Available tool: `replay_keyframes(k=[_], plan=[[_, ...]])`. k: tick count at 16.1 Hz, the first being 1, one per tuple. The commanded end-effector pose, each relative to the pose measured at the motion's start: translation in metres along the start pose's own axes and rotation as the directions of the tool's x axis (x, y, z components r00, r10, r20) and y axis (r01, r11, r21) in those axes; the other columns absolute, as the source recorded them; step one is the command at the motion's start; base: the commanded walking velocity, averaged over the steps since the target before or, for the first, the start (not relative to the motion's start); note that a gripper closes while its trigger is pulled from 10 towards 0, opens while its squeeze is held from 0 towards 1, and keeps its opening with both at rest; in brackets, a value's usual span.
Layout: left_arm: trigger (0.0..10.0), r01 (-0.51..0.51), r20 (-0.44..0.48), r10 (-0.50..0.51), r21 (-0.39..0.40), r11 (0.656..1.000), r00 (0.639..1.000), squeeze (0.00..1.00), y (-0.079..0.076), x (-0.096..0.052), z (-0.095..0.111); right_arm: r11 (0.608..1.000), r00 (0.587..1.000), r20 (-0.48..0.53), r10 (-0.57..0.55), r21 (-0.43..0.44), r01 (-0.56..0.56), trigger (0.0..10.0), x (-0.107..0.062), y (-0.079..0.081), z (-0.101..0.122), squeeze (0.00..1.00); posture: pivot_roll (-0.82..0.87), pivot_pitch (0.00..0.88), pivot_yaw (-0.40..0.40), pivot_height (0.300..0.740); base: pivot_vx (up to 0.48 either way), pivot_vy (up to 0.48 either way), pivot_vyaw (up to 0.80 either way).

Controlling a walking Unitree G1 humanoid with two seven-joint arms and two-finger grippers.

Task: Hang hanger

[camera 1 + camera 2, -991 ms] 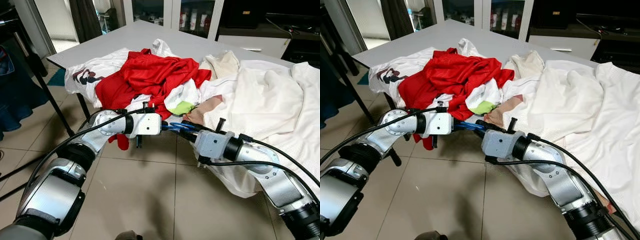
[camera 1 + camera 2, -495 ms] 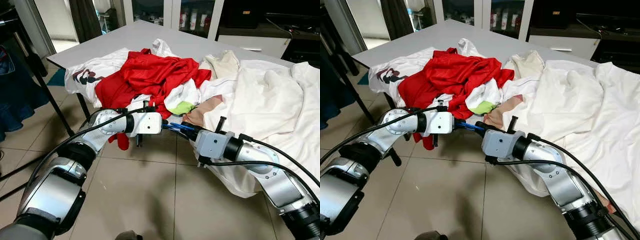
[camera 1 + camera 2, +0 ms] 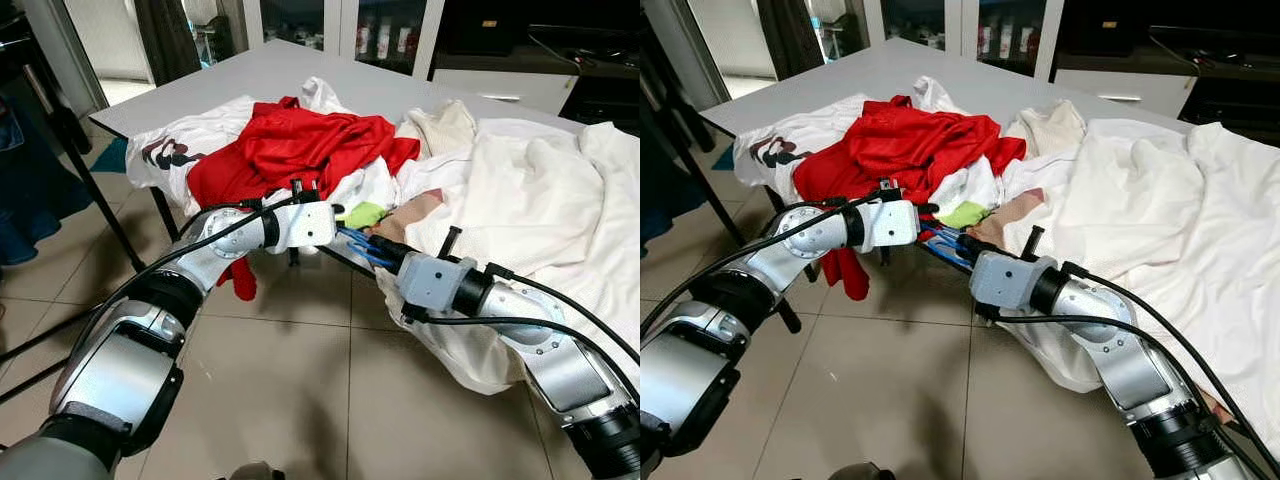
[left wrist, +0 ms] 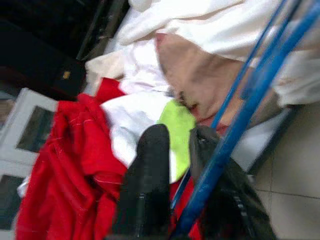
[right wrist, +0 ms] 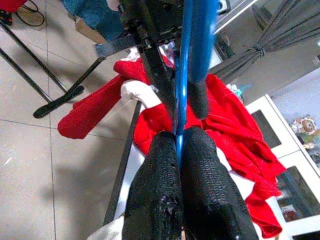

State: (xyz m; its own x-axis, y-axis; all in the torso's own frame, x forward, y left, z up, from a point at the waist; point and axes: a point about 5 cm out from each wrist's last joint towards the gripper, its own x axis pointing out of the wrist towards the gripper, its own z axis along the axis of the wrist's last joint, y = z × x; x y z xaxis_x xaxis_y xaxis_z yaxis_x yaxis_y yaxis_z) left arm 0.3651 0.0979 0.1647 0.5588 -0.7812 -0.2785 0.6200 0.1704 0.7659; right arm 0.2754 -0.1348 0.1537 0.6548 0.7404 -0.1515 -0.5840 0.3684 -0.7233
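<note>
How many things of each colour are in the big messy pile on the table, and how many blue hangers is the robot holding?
Red clothes: 1, the red shirt
White or cream cloths: cannot tell, they overlap
Lime green patch: 1
Blue hanger: 1, held between the left tool and right tool
Total sure of: 3

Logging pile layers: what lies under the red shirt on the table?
White clothes and a lime-green patch show beneath the red shirt, on the table. Anything deeper in the pile is covered.
</note>
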Motion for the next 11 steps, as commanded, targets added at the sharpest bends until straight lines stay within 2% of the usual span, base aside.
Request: replay_keyframes(k=[1,3,8,9,10,11], plan=[[10.0,-0.078,-0.018,0.078,0.017,0.997,0.997,0.00,0.014,-0.004,-0.001,1.000,0.999,-0.044,0.002,0.006,-0.002,0.0,0.000,-0.002,-0.007,0.00,0.05,0.000,0.058,0.740,0.000,0.000,0.00],[10.0,-0.091,-0.028,0.091,0.006,0.996,0.995,0.00,0.013,-0.004,-0.003,1.000,0.997,-0.073,-0.005,0.004,0.006,0.0,-0.001,-0.003,-0.012,0.00,0.05,0.000,0.057,0.740,0.000,0.000,0.00],[10.0,-0.085,0.015,0.085,0.002,0.996,0.996,0.00,0.012,-0.008,-0.002,1.000,0.996,-0.094,-0.010,-0.001,0.010,0.0,-0.001,-0.004,-0.016,0.00,0.06,0.000,0.055,0.740,0.000,0.000,0.00],[10.0,-0.060,0.025,0.060,-0.014,0.998,0.998,0.27,0.011,-0.009,-0.003,1.000,0.995,-0.097,-0.012,-0.003,0.012,0.0,0.000,-0.005,-0.017,0.00,0.06,0.000,0.055,0.740,0.000,0.000,0.00],[10.0,-0.038,0.028,0.039,-0.026,0.999,0.999,1.00,0.009,-0.010,-0.003,1.000,0.995,-0.102,-0.013,-0.004,0.013,0.0,-0.001,-0.005,-0.018,0.00,0.05,0.000,0.055,0.740,0.000,0.000,0.00],[10.0,0.006,0.031,-0.005,-0.033,0.999,1.000,1.00,0.006,-0.011,-0.004,1.000,0.993,-0.113,-0.017,-0.009,0.017,0.0,-0.001,-0.006,-0.020,0.00,0.05,0.000,0.055,0.740,0.000,0.000,0.00]])
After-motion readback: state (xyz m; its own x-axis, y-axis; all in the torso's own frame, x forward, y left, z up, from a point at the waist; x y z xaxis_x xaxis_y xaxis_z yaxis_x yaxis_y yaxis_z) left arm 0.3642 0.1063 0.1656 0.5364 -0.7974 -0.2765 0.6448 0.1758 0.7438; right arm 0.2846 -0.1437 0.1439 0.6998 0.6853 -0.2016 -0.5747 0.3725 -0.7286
